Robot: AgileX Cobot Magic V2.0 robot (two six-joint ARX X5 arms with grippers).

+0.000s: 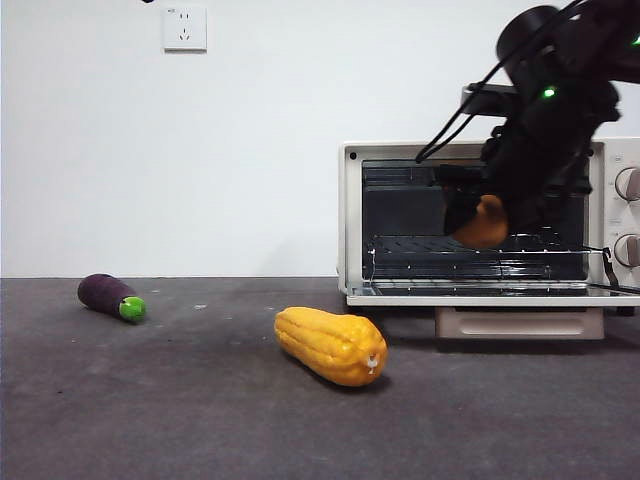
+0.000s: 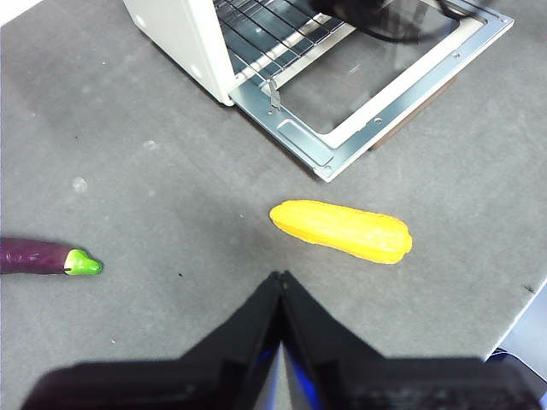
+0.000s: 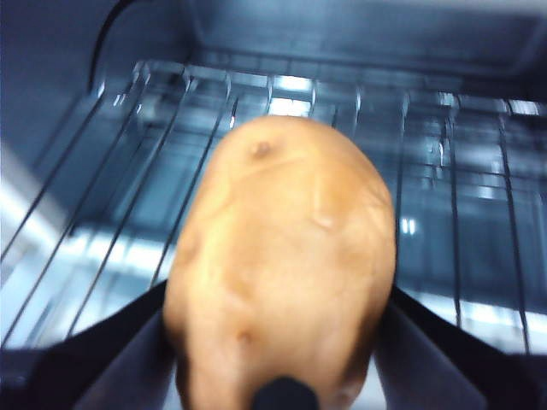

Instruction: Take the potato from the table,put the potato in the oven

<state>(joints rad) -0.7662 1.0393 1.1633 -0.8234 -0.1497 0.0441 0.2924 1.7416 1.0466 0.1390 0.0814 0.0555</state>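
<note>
The orange-brown potato [image 1: 484,224] hangs inside the open mouth of the cream-white oven [image 1: 350,215], above its wire rack [image 1: 470,252]. My right gripper [image 1: 478,215] is shut on the potato and reaches in from the upper right. The right wrist view is filled by the potato [image 3: 282,265] between the two dark jaws, with the rack [image 3: 444,162] behind it. My left gripper [image 2: 281,280] is shut and empty, high over the dark grey table [image 2: 154,213], away from the oven [image 2: 184,38].
The oven door [image 1: 480,295] lies folded down flat in front. A long ridged yellow vegetable [image 1: 332,345] lies on the table before the oven's left corner. A purple eggplant with a green tip [image 1: 111,296] lies at the far left.
</note>
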